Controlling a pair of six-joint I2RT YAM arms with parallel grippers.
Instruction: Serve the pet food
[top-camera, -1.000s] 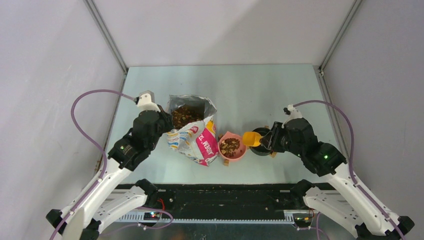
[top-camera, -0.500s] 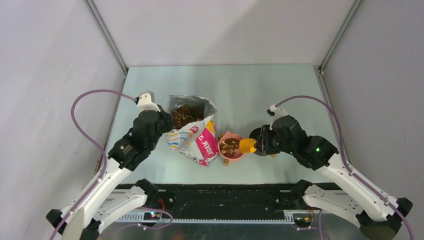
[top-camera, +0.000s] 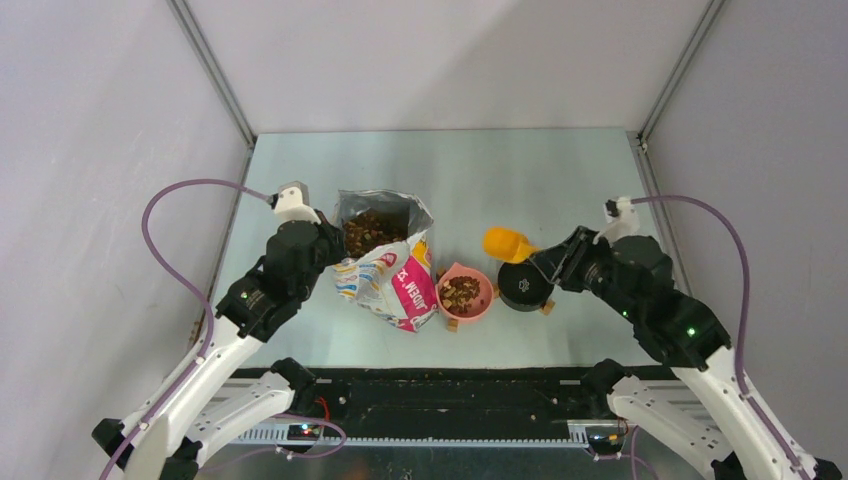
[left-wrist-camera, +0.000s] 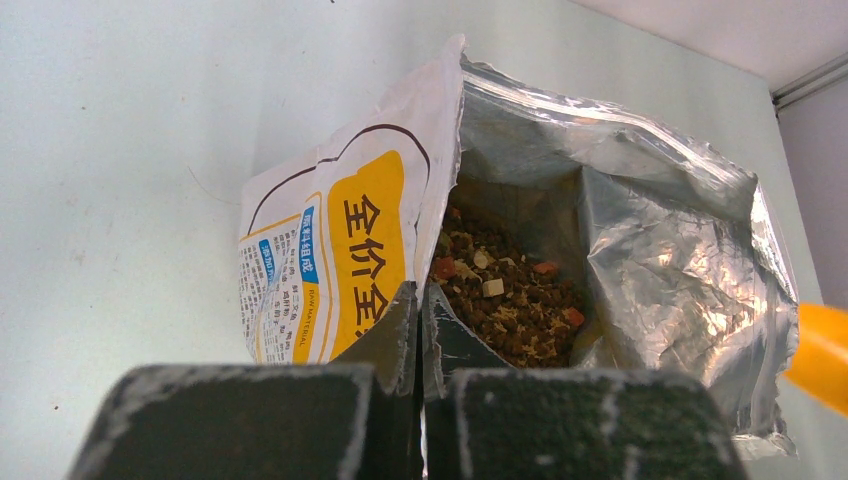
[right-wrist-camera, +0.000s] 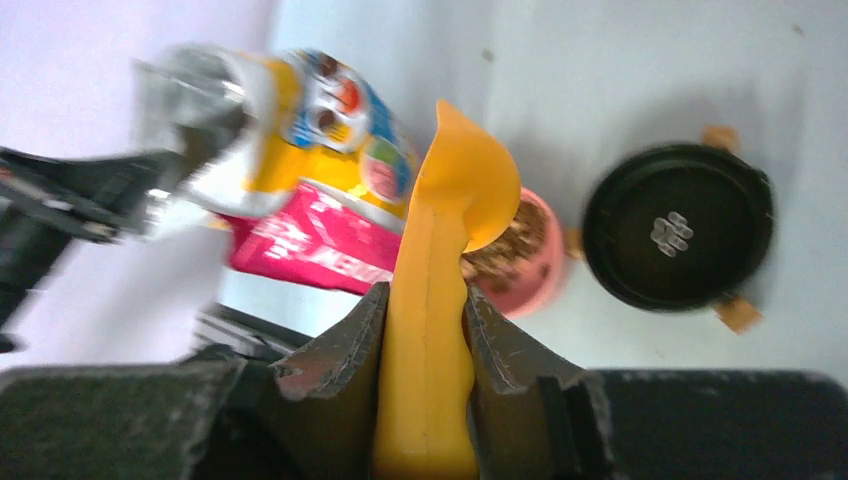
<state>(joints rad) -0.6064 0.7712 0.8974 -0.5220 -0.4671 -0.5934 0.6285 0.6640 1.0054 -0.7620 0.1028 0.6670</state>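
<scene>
The open food bag (top-camera: 385, 262) stands at centre left, with pet food kibble (top-camera: 368, 230) showing inside it (left-wrist-camera: 505, 295). My left gripper (left-wrist-camera: 420, 300) is shut on the bag's left rim (left-wrist-camera: 400, 220). A pink bowl (top-camera: 464, 292) holds kibble (right-wrist-camera: 495, 250). A black bowl (top-camera: 524, 286) sits right of it and looks empty (right-wrist-camera: 680, 228). My right gripper (right-wrist-camera: 425, 310) is shut on the handle of a yellow scoop (top-camera: 506, 244), held above the black bowl's far side. The scoop head (right-wrist-camera: 465, 180) shows no kibble.
Grey side walls close in the light green table (top-camera: 480, 170) on the left, right and back. A black rail (top-camera: 440, 395) runs along the near edge between the arm bases.
My right arm pulled back right and lifted the scoop from over the pink bowl to above the black bowl. The left arm and the bag have not moved.
</scene>
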